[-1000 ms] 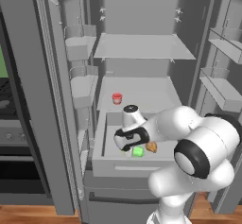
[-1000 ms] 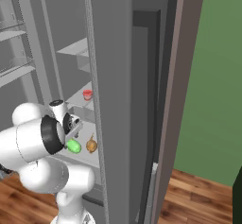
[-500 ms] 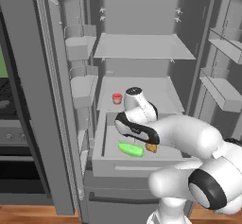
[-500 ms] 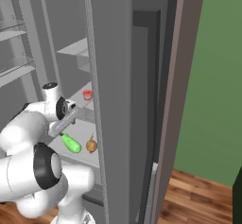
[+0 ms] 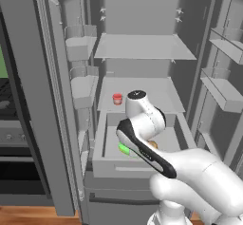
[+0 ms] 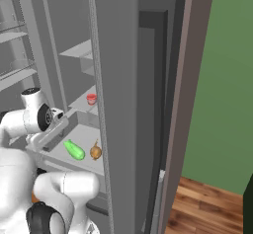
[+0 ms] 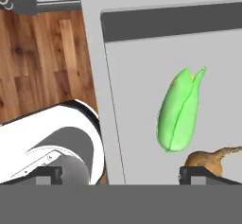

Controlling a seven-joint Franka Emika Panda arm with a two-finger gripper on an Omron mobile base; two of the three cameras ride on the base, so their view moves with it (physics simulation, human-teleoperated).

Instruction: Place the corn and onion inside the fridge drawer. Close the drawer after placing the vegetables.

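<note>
The fridge drawer (image 5: 137, 168) stands pulled out below the lower shelf. On its floor lies the green corn (image 7: 179, 112), also seen as the corn (image 5: 124, 149) and the corn (image 6: 74, 150). The brown onion (image 7: 208, 159) rests right beside it, with its stem tip pointing away; it shows too as the onion (image 5: 153, 144) and the onion (image 6: 95, 152). My gripper (image 7: 120, 176) hovers above the drawer's front wall (image 7: 94, 86), open, its fingertips (image 7: 47, 173) wide apart and holding nothing. My arm covers part of the drawer in the left base view.
A small red cup (image 5: 117, 98) stands on the shelf just behind the drawer, the same cup (image 6: 91, 98). Both fridge doors are swung open, with door bins (image 5: 81, 84) at the left. The right door's edge (image 6: 123, 104) blocks much of the right base view. Wooden floor (image 7: 42, 62) lies below.
The corn left my gripper and now lies in the drawer beside the onion. My hand has lifted and drawn back toward the drawer's front.
</note>
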